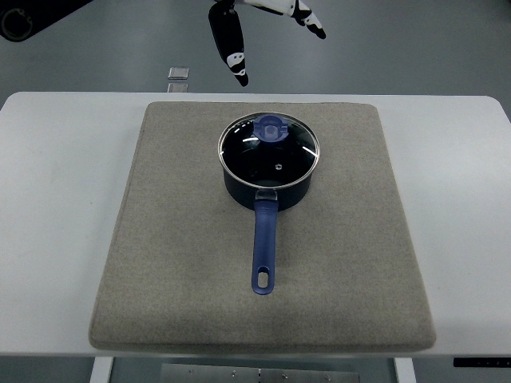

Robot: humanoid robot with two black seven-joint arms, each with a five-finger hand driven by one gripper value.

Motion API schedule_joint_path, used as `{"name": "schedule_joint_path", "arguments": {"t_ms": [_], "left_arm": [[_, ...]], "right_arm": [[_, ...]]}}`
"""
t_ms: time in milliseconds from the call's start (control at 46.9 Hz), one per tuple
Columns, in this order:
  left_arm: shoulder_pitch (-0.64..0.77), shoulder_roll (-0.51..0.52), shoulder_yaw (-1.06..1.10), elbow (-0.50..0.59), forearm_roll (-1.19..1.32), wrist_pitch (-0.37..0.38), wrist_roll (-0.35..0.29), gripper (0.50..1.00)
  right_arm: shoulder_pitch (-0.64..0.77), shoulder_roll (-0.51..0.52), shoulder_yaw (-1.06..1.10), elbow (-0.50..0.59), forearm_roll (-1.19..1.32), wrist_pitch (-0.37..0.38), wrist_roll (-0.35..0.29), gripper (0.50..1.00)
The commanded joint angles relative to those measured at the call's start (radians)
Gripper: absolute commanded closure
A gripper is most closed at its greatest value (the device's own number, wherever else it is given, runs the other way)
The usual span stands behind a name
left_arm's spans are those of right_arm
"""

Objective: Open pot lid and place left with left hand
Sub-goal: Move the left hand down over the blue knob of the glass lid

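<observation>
On the grey mat [200,271] covering the white worktop [48,239], the blue saucepan [266,183] sits with its glass lid [269,152] still on, so bring your empty, loosely spread hand [263,32] onto the blue knob [271,128] and lift straight up.

This looks like a robotics test lab rather than a kitchen. A plain white bench [48,239] carries a grey felt-like mat [176,279] on which a lone saucepan [267,171] is staged, and all around lies bare, smooth grey floor [399,48].
</observation>
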Motion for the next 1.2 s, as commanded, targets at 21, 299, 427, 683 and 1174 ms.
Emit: {"name": "schedule_joint_path", "arguments": {"t_ms": [21, 299, 427, 683, 1174], "left_arm": [[-0.003, -0.002, 0.043, -0.056, 0.030, -0.023, -0.011, 0.508], [0.003, -0.046, 0.092, -0.040, 0.082, -0.005, -0.011, 0.508], [0.007, -0.048, 0.092, -0.011, 0.113, 0.053, -0.011, 0.508], [0.050, -0.052, 0.094, -0.007, 0.111, 0.070, -0.013, 0.508], [0.072, -0.054, 0.151, -0.007, 0.119, 0.064, -0.036, 0.508]], "right_arm": [[0.000, 0.000, 0.000, 0.000, 0.000, 0.000, 0.000, 0.583], [0.000, 0.000, 0.000, 0.000, 0.000, 0.000, 0.000, 0.583], [0.000, 0.000, 0.000, 0.000, 0.000, 0.000, 0.000, 0.583], [0.000, 0.000, 0.000, 0.000, 0.000, 0.000, 0.000, 0.583], [0.000, 0.000, 0.000, 0.000, 0.000, 0.000, 0.000, 0.583]]}}
